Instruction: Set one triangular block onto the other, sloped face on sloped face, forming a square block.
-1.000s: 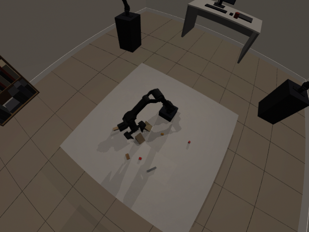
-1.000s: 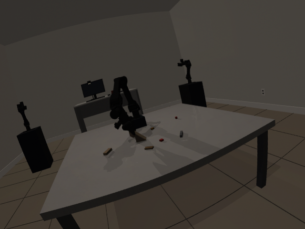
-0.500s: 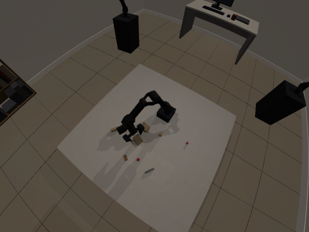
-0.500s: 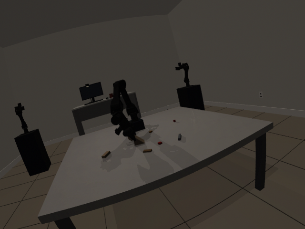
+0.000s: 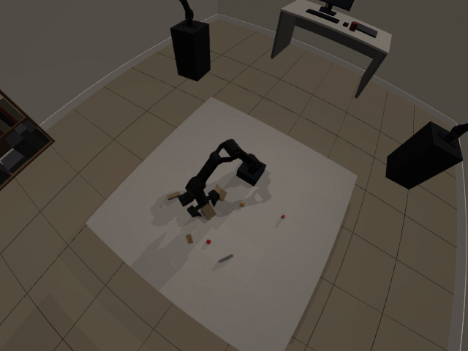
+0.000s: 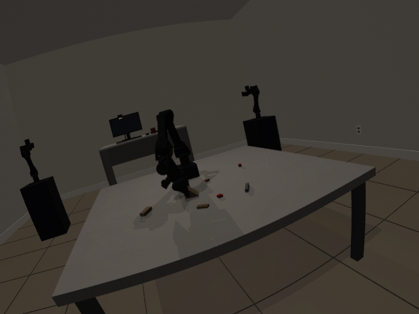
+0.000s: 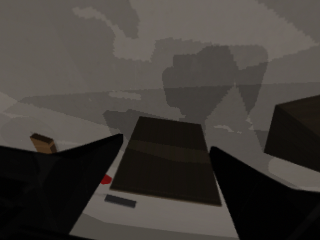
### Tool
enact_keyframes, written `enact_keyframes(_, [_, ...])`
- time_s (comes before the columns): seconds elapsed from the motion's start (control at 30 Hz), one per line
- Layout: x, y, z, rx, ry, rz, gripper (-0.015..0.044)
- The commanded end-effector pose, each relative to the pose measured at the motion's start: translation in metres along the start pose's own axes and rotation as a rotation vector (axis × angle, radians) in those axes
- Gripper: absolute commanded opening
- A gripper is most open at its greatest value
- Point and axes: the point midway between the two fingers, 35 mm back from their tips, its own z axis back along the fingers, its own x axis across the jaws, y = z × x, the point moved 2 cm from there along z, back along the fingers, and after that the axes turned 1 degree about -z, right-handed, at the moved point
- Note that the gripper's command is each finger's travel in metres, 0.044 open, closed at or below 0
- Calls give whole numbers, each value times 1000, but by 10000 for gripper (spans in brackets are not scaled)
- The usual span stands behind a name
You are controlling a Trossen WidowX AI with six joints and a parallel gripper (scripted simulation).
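Observation:
One brown triangular block [image 5: 208, 211] [image 6: 192, 193] [image 7: 167, 167] rests on the table. In the wrist view it appears between the two fingertips, with a broad face towards the camera. The second triangular block [image 5: 221, 193] [image 7: 300, 131] lies nearer the arm's base, at the right edge of the wrist view and partly cut off there; in the exterior view I cannot make it out behind the gripper. My gripper [image 5: 204, 204] [image 7: 166, 144] is wide open and holds nothing. It is low, close by the first block; whether a finger touches either block I cannot tell.
A tan bar [image 5: 173, 195] [image 6: 145, 210] lies left of the gripper. A small brown block [image 5: 189, 238] [image 6: 203, 206] [image 7: 44, 143], a red piece [image 5: 208, 241] [image 6: 220, 195] and a grey bar [image 5: 226, 258] [image 6: 247, 187] lie in front. An orange piece [image 5: 241, 204] and another red cube [image 5: 283, 216] lie right.

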Motion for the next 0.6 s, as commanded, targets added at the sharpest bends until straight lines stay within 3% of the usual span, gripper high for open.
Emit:
enact_keyframes(0.0, [-1, 1, -5, 6, 0, -5, 440])
enact_keyframes(0.03, [-1, 1, -5, 6, 0, -5, 440])
enact_keyframes(0.2, [-1, 1, -5, 6, 0, -5, 309])
enact_keyframes(0.47, [-1, 1, -5, 6, 0, -5, 255])
enact_keyframes(0.57, [-1, 1, -5, 6, 0, -5, 177])
